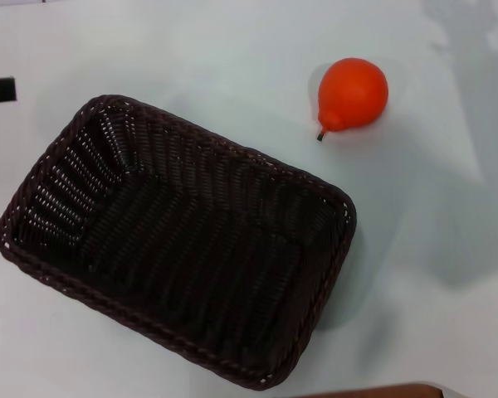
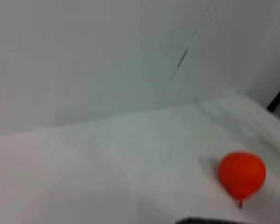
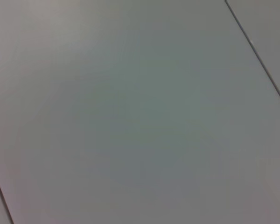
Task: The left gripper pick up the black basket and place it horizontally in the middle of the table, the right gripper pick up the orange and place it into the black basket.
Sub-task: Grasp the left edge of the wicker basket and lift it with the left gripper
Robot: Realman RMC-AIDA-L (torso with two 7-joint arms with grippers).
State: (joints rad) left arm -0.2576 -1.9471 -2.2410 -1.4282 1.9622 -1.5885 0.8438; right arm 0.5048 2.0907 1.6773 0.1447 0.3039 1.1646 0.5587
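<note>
The black basket (image 1: 183,240) is a large dark woven wicker basket lying on the table (image 1: 191,58), turned at a slant, and it holds nothing. The orange (image 1: 353,93) pear lies on the table beyond the basket's right corner, apart from it. It also shows in the left wrist view (image 2: 241,174), with a sliver of the basket's rim (image 2: 205,220) at that picture's lower edge. Only a small black piece of the left gripper (image 1: 0,89) shows at the far left edge of the head view, apart from the basket. The right gripper is out of view.
A brown edge (image 1: 373,390) shows at the bottom of the head view. A soft shadow falls on the table at the upper right (image 1: 473,50). The right wrist view shows only a plain grey surface (image 3: 140,112) with thin seams.
</note>
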